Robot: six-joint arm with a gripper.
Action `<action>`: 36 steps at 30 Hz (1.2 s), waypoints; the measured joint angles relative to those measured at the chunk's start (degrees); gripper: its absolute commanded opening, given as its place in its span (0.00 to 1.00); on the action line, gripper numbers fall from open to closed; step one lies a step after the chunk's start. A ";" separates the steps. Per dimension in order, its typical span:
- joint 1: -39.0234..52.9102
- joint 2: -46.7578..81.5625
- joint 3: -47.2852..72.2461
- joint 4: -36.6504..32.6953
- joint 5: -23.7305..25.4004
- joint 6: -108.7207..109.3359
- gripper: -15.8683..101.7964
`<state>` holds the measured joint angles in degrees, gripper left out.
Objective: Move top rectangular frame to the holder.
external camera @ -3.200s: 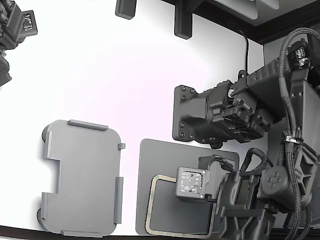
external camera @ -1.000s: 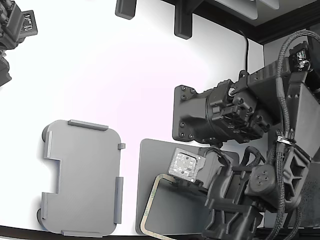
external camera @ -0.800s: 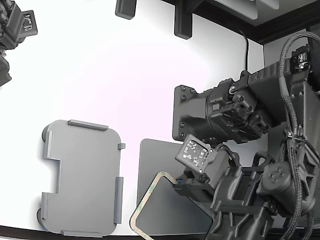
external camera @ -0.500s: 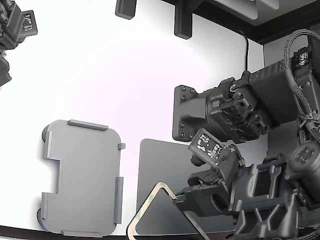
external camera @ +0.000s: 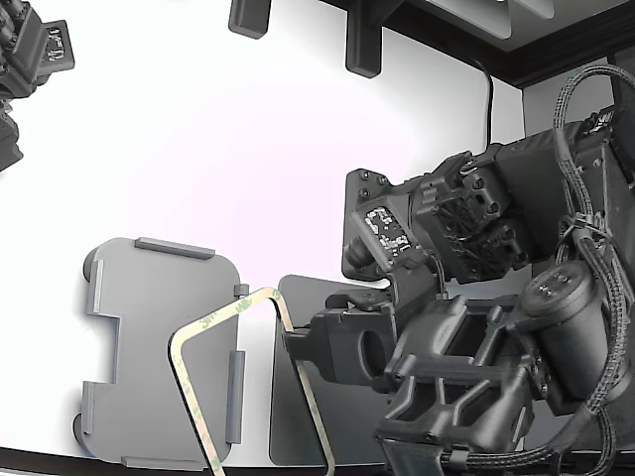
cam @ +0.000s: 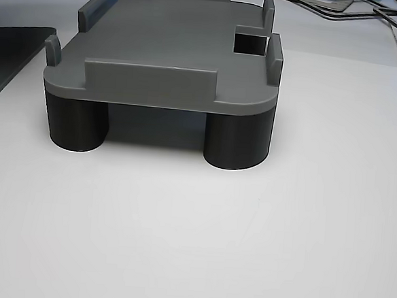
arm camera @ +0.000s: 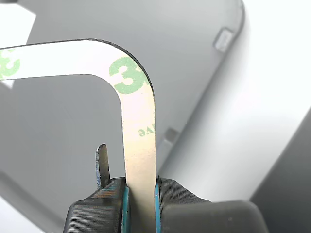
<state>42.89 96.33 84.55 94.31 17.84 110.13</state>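
The top rectangular frame (external camera: 218,312) is a thin beige ring with green print. It is lifted off the mat and hangs tilted over the right side of the holder (external camera: 149,297) in the exterior view. My gripper (external camera: 295,344) is shut on the frame's long side. In the wrist view my gripper (arm camera: 141,196) pinches the strip of the frame (arm camera: 138,121), with the light grey holder (arm camera: 184,58) beneath it. The other view shows the holder (cam: 165,44) standing on round feet with raised tabs; the frame does not show there.
A dark grey flat mat (external camera: 290,426) lies to the right of the holder in the exterior view and also shows in the other view (cam: 8,47). A black mounted arm block (external camera: 397,228) sits behind my gripper. Black fixtures (external camera: 362,40) stand at the table's back.
My gripper has lifted the frame off the dark mat and swung it to the exterior view's left, from over the mat to over the holder's right side.
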 measured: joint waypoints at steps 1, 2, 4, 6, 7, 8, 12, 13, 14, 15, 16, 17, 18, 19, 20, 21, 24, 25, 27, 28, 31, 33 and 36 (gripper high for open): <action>-0.53 -0.97 -0.88 0.00 0.09 0.88 0.05; -1.32 -2.11 -1.85 0.00 0.00 1.93 0.05; -2.55 -4.75 -3.87 0.00 -0.88 4.04 0.05; -3.87 -7.56 -5.98 0.00 -1.32 6.24 0.05; -4.48 -8.88 -7.03 0.00 -1.58 7.38 0.05; -5.10 -10.20 -8.09 0.00 -1.76 8.44 0.05; -6.77 -14.59 -11.43 0.00 -2.29 12.30 0.05; -6.86 -15.12 -11.69 0.00 -2.37 13.10 0.05; -6.94 -15.38 -11.69 0.00 -2.64 13.80 0.05; -7.03 -15.47 -11.69 0.00 -2.72 14.50 0.05; -7.03 -15.47 -11.51 0.00 -2.81 15.12 0.05; -7.03 -15.47 -10.99 0.00 -2.81 15.56 0.05; -7.03 -15.47 -10.28 0.00 -2.81 16.00 0.05; -7.03 -15.47 -9.76 0.00 -2.72 16.17 0.05; -7.03 -15.47 -9.49 0.00 -2.72 16.35 0.05; -7.12 -15.47 -9.40 0.00 -2.72 16.61 0.05; -7.82 -15.73 -9.40 -0.09 -3.08 17.05 0.05; -8.00 -16.08 -9.40 -0.09 -3.16 17.40 0.05; -8.35 -16.52 -9.40 -0.09 -3.16 17.84 0.05; -8.61 -16.87 -9.40 -0.09 -3.16 18.02 0.05; -8.96 -17.31 -8.88 -0.09 -3.16 18.11 0.05; -9.05 -17.40 -8.26 -0.09 -3.69 18.28 0.05; -9.05 -17.40 -8.00 -0.09 -4.31 18.28 0.05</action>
<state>33.84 78.93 76.55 94.22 13.54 128.41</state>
